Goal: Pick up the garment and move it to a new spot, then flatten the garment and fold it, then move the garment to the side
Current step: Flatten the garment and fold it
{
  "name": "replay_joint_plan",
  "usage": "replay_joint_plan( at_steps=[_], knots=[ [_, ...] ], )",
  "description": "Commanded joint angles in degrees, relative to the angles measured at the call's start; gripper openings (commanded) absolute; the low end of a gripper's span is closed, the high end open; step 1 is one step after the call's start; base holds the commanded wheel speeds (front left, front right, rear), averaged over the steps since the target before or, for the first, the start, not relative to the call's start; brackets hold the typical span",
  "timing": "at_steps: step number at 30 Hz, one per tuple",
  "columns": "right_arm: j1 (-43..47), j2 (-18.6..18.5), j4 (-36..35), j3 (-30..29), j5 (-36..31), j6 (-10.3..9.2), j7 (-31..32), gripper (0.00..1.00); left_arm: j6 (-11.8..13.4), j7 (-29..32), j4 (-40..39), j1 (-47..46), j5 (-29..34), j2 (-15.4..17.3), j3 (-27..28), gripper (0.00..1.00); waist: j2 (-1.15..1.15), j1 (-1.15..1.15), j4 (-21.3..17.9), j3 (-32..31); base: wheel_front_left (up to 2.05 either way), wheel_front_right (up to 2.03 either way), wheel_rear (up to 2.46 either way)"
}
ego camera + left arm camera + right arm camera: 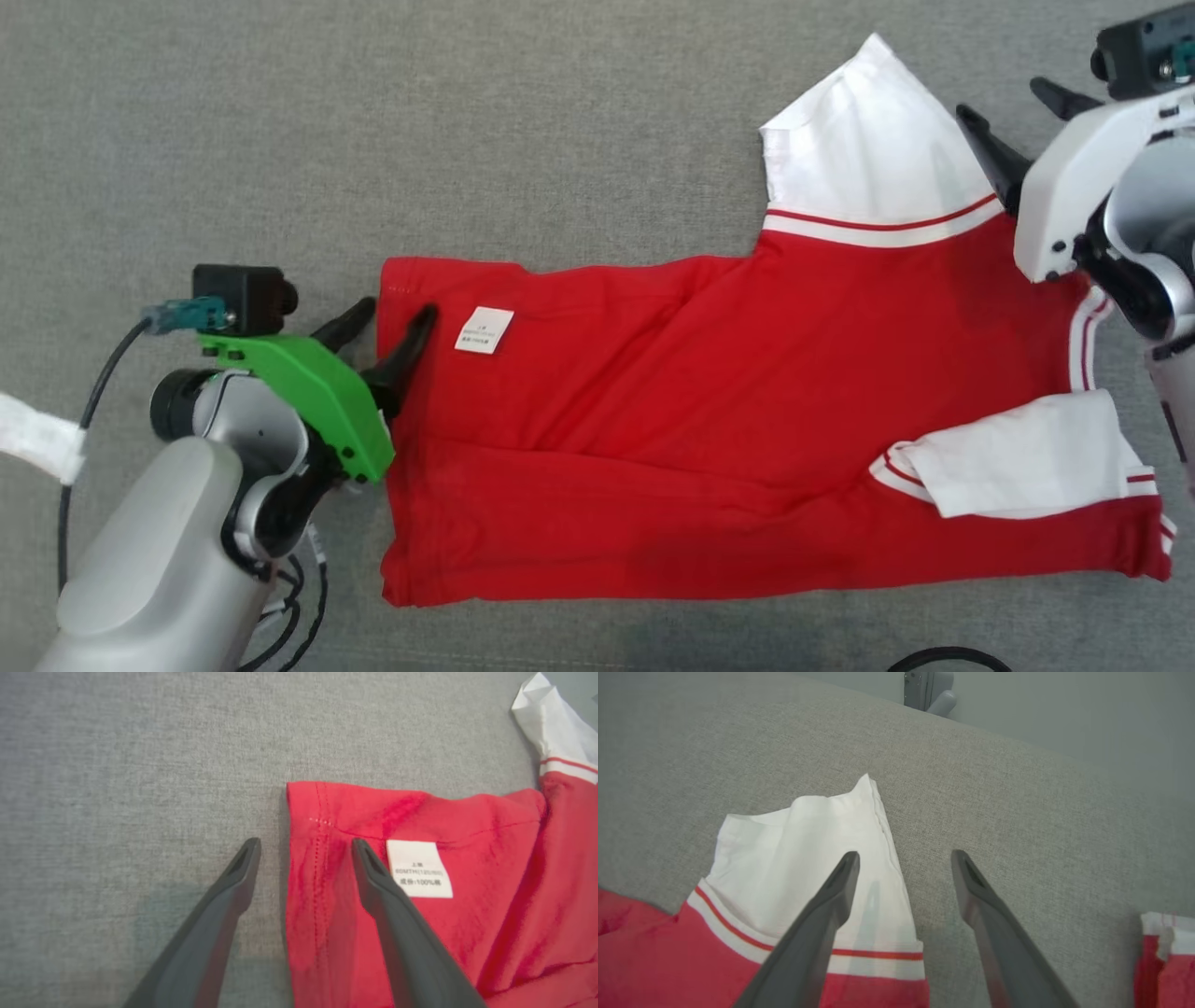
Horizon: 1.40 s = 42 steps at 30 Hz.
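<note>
The left hand (400, 310) is held spread across the hem of the shirt (700, 420): one finger is set over the grey tabletop (467, 121), the other over red cloth beside the label (485, 330). The right hand (999, 98) is likewise spread, astride the edge of a white sleeve (868, 140). The shirt is laid flat on the tabletop, with its second sleeve (1027, 467) folded onto the body.
</note>
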Motion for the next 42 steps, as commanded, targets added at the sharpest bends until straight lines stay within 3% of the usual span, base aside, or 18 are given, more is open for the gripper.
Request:
replay_joint_plan(
  at_steps=[1,8,9,10,11,12,20,33,38,42],
  knots=[
    [-1.92,0.11,1.99,0.56,-1.05,-0.06,-0.76,1.00,-0.79,0.12,1.62,-1.66,0.18,-0.95,-0.59,1.00,-0.01,-0.01,4.35,4.87,0.00,0.00,0.00],
    [-10.05,2.64,14.64,4.81,-2.24,-0.06,-3.89,1.00,-3.68,1.32,12.71,-6.33,1.37,-3.83,-4.31,1.00,-0.01,-0.01,6.94,5.53,0.00,0.00,0.00],
    [-10.81,2.81,16.01,5.19,-2.08,-0.06,-4.37,1.00,-4.06,1.38,13.53,-6.56,0.93,-4.14,-4.56,0.59,-0.01,-0.01,7.13,5.45,0.00,0.00,0.00],
    [-11.48,2.84,17.24,5.67,-2.13,-0.06,-4.61,1.00,-4.35,1.38,14.26,-6.77,0.52,-4.40,-4.72,0.30,-0.01,-0.01,7.27,5.38,0.00,0.00,0.00],
    [-11.99,2.86,18.47,6.21,-2.07,-0.06,-5.03,0.67,-4.78,1.44,14.62,-7.00,0.08,-4.73,-4.92,0.00,-0.01,-0.01,7.39,5.33,0.00,0.00,0.00],
    [-12.37,2.94,19.47,6.56,-1.80,-0.06,-5.48,0.00,-5.11,1.46,14.81,-7.25,-0.50,-5.05,-5.13,0.00,-0.01,-0.01,7.47,5.28,0.00,0.00,0.00],
    [-16.17,1.30,23.75,5.56,-0.16,-0.07,-11.90,0.00,-6.27,-2.12,15.97,-10.58,-3.07,-5.33,-3.52,0.00,-0.01,-0.01,6.06,3.48,0.00,0.00,0.00],
    [-14.20,0.19,22.94,3.29,4.83,-0.07,-20.48,0.00,-4.59,-8.11,18.37,-11.64,-3.44,-3.86,0.45,0.00,-0.01,-0.01,1.97,-1.97,0.00,0.00,0.00],
    [-6.80,-0.75,14.53,6.32,10.68,-0.07,-23.26,0.00,-4.55,-10.28,16.02,-8.65,-2.37,-3.09,0.08,0.00,-0.01,-0.01,0.65,-4.75,0.00,0.00,0.00],
    [6.35,-2.64,0.66,5.52,15.63,-0.06,-25.11,0.00,-2.93,-13.34,6.87,-1.12,-2.08,-0.56,0.70,0.00,-0.01,-0.01,-1.72,-7.06,0.00,0.00,0.00]
  ],
)
